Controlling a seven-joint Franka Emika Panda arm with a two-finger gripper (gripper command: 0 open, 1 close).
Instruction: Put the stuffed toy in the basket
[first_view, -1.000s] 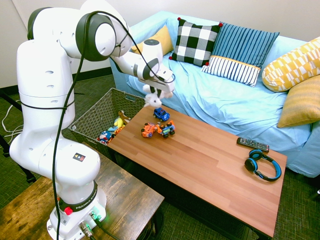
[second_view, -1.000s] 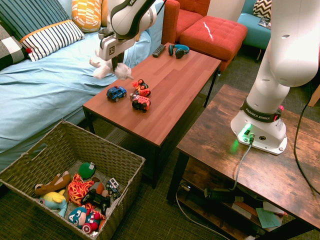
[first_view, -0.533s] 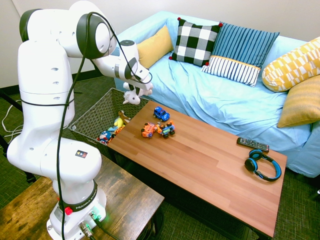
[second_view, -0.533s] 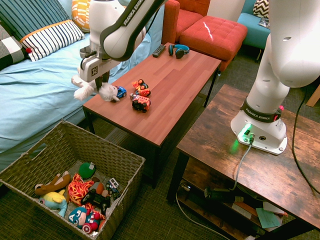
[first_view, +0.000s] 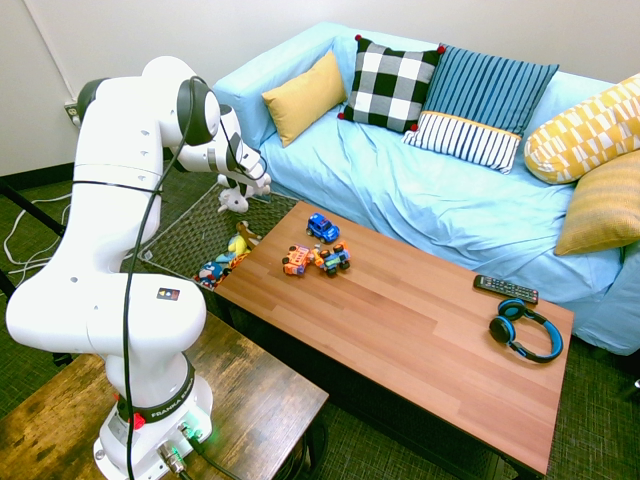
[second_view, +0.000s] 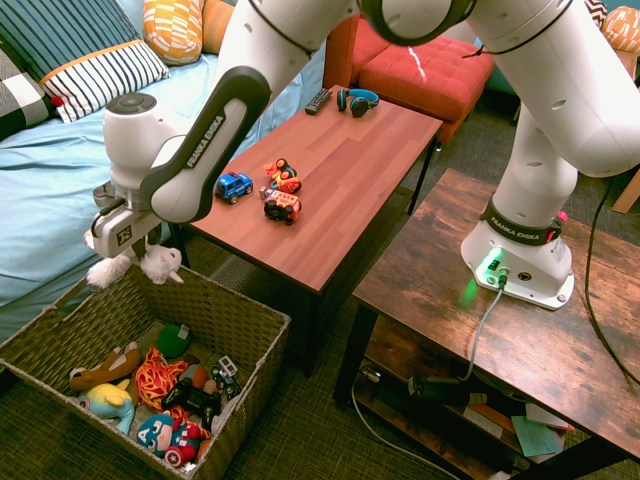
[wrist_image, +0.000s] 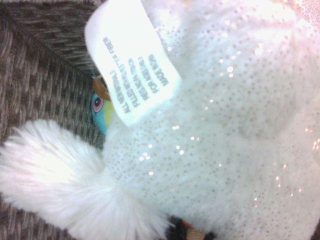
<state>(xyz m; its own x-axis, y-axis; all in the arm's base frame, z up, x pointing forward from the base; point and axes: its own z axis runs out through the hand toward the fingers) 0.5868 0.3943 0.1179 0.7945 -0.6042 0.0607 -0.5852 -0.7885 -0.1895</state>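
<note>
From the side camera facing the sofa, going left to right, I have my gripper (first_view: 238, 186) pinching the white stuffed toy (first_view: 234, 199), which hangs over the far end of the basket (first_view: 190, 232). The wrist view shows its printed tag (wrist_image: 132, 65) and fluffy tail (wrist_image: 65, 180) close up. Down in the basket I see a yellow and blue plush (first_view: 238, 245) and a superhero doll (first_view: 210, 273). Next comes the coffee table (first_view: 400, 330), with an orange toy car (first_view: 297, 260), a blue toy car (first_view: 322, 228) and another toy car (first_view: 333, 258) grouped near its left end. Further right lie the remote (first_view: 506, 289) and the headphones (first_view: 530, 330), just beside each other.
</note>
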